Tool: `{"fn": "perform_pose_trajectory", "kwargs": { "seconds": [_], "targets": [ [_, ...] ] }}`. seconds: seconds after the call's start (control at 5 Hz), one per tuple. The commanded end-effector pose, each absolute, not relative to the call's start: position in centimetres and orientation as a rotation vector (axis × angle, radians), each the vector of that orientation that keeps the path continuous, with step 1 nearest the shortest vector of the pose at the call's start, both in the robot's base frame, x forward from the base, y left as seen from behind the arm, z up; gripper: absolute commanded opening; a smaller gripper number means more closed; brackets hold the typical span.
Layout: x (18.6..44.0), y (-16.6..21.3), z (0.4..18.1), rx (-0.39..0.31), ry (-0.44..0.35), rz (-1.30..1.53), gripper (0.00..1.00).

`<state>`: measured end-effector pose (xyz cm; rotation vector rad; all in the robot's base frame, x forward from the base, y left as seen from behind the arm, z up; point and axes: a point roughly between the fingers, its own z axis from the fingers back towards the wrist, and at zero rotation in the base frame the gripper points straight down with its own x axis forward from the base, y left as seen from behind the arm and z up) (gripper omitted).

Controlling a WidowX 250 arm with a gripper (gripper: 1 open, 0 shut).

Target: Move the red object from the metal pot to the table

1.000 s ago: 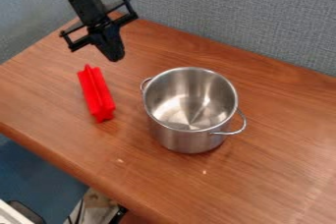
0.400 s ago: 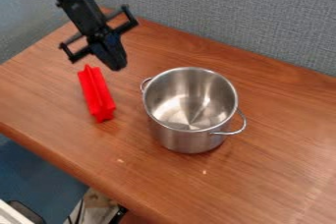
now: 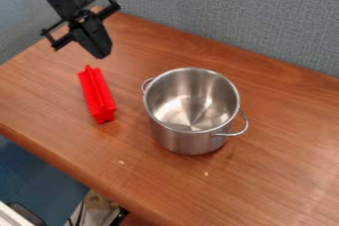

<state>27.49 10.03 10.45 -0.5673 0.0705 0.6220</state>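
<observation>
Red object out of the pot, task looks complete
Tabletop (image 3: 267,179): the metal pot (image 3: 192,111) sits mid-table, nothing inside; the gripper (image 3: 97,48), clenched on nothing, hangs toward the back-left corner; the red object (image 3: 97,95) lies near the left edge. Nothing seems left to do.

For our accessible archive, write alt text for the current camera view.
A bright red bar lies on a wooden table beside an open, shiny metal pot with loop handles. A black robot gripper hovers beyond the bar.
</observation>
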Motion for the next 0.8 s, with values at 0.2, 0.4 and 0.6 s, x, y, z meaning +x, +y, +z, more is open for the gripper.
{"fn": "perform_pose_trajectory", "kwargs": {
  "seconds": [0.2, 0.4, 0.6],
  "targets": [
    [28.2, 8.7, 11.3, -0.488, 0.15, 0.442, 0.0],
    [28.1, 9.0, 9.6, -0.519, 0.144, 0.363, 0.0],
    [27.8, 9.1, 8.2, -0.56, 0.133, 0.292, 0.0]
  ]
}}
